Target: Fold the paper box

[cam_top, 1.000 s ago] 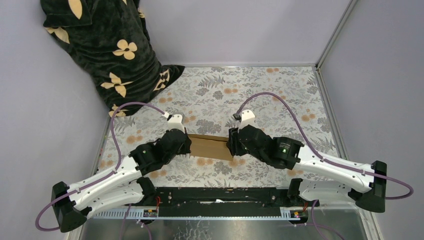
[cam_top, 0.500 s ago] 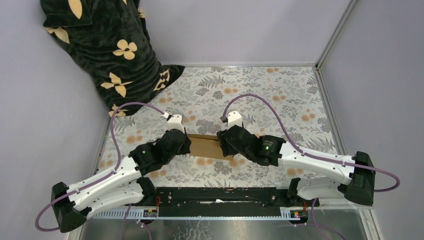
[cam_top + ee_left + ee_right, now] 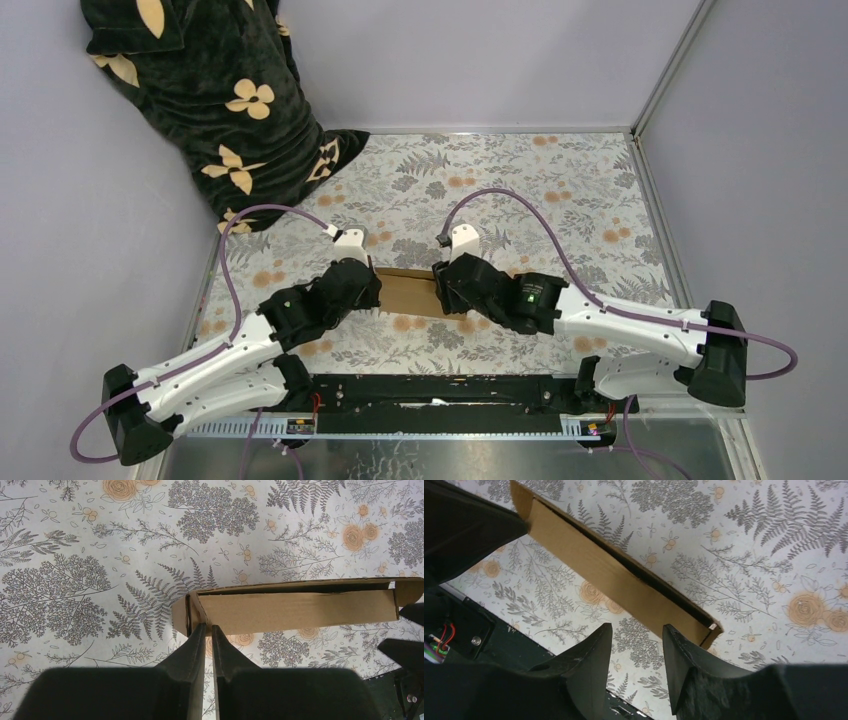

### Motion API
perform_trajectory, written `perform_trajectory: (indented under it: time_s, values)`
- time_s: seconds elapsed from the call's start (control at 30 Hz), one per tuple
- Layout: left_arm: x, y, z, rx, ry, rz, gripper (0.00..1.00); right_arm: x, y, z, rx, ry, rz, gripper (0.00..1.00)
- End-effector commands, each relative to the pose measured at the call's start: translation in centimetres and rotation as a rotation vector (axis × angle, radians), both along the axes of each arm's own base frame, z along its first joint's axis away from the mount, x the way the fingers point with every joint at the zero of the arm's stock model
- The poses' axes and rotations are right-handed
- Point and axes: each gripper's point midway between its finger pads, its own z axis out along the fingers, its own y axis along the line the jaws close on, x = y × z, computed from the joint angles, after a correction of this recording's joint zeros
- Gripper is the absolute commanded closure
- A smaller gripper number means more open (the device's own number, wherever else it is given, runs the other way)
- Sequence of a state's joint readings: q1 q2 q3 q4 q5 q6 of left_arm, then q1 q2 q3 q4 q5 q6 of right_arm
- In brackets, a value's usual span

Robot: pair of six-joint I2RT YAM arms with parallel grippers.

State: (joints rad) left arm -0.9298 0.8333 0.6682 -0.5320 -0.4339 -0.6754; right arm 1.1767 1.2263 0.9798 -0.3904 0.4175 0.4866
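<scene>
Nearest to us, on the near side of the paper box (image 3: 408, 292), the two arms are reaching in from their bases. The left arm (image 3: 215, 360) is coming at the box's left end and the right arm (image 3: 630, 325) at its right end.

The left gripper (image 3: 206, 628) is meeting the box's near wall just beside the left corner. Its fingers (image 3: 192, 650) are sitting almost together, with only a thin slit between them, and the box's left end flap is caught in that slit.

The right gripper (image 3: 635, 630) is hanging just in front of the box's near wall, close to the right corner. Its fingers (image 3: 591, 665) are standing well apart and gripping nothing, with printed pattern showing through the gap. We cannot tell whether the tips are touching the wall.

The box itself is hanging above the floral surface (image 3: 560, 200) between the two grippers. It is showing as a long, shallow shape of plain brown cardboard, with its long side running left to right. A dark slit is running along the top of its near wall, and a small flap is showing at its left end.

Beyond the box, purple cables (image 3: 520, 195) are arching up from both wrists. Farther off, past the box's far left, a black cloth (image 3: 200, 90) with cream flower shapes is draping down the corner and onto the surface.
</scene>
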Motion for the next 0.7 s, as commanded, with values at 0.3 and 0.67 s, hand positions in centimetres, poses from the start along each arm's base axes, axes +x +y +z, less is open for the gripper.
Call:
perform_trajectory:
  time_s: [0.3, 0.67]
  values:
    - [0.1, -0.1, -0.2, 0.017, -0.001, 0.001, 0.86, -3.6, 6.0, -0.2, 0.084, 0.049, 0.082, 0.58]
    - [-0.3, -0.4, -0.1, -0.003, 0.012, -0.014, 0.86, -1.9, 3.4, -3.4, -0.033, -0.003, -0.080, 0.58]
